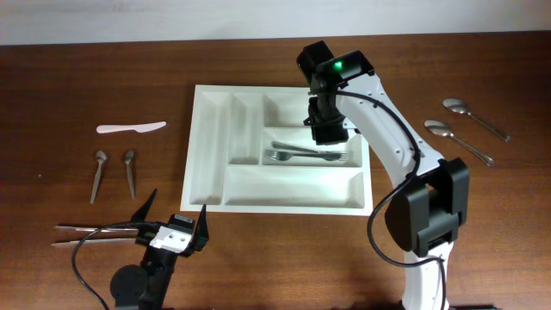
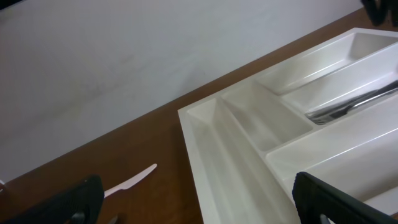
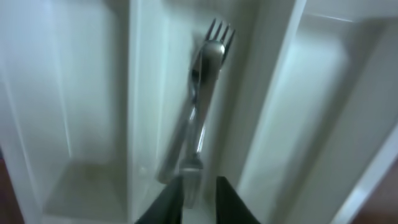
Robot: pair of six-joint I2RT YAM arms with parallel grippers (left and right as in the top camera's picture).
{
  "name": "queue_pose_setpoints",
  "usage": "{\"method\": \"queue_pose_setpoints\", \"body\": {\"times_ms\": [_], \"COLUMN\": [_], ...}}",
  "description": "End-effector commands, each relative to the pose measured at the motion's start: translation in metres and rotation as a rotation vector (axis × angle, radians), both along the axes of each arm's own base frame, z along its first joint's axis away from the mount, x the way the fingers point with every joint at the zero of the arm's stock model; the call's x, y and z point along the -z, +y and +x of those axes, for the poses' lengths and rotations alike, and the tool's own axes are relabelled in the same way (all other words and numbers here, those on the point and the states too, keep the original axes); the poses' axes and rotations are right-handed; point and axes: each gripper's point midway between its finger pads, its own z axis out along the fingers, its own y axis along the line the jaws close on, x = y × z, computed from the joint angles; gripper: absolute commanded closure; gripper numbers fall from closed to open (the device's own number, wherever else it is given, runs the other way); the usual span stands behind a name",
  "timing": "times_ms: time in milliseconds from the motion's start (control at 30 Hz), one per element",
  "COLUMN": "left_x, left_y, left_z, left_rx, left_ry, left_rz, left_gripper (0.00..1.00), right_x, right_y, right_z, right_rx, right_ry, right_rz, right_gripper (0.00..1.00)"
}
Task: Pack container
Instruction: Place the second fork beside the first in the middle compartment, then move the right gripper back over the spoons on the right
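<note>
1. Overhead, the container (image 1: 293,185) lies mid-surface (image 1: 86,69). The right end effector (image 1: 327,131) hangs over its middle wide compartment, which holds two forks (image 1: 306,153). The left end effector (image 1: 178,201) is released wide off its near-left corner.
2. Left wrist: the container's (image 2: 249,118) narrow compartments lie ahead.
3. Right wrist: fingers (image 3: 166,205) nearly together well above the forks inside the container; they are holding nothing.

The overhead camera looks straight down from well above the brown wooden table (image 1: 258,52), holding the whole large white rectangular plastic cutlery tray (image 1: 293,186) in frame. The left wrist camera sits low by the table's front, facing obliquely across the tray's 2 narrow compartments toward the pale wall (image 2: 124,62); both views share the slim white plastic knife (image 1: 131,128). The right wrist camera hangs very close, pointing steeply down into 1 wide compartment, whose blurred silver metal forks (image 3: 202,93) also show from overhead.
</note>
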Motion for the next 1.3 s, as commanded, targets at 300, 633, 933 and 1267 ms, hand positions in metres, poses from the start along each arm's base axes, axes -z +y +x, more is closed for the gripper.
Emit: {"method": "queue_pose_setpoints", "body": {"times_ms": [300, 633, 933, 1267], "left_x": [0.002, 0.002, 0.002, 0.002], "left_y": [0.001, 0.001, 0.001, 0.001], "left_z": [0.000, 0.000, 0.000, 0.000], "left_rx": [-0.007, -0.007, -0.007, -0.007], "left_ry": [0.003, 0.003, 0.003, 0.003], "left_rz": [-0.012, -0.012, -0.012, -0.012], "left_gripper": [0.01, 0.01, 0.01, 0.01], "right_x": [-0.011, 0.022, 0.068, 0.091], "right_y": [-0.201, -0.329, -0.342, -0.349], "right_z": [0.028, 0.012, 0.005, 0.024], "right_rx": [0.035, 0.444, 0.616, 0.672], "right_ry": [0.013, 0.020, 0.113, 0.059], "right_rz": [-0.346, -0.068, -0.060, -0.051], "right_gripper": [0.01, 0.01, 0.01, 0.01]}}
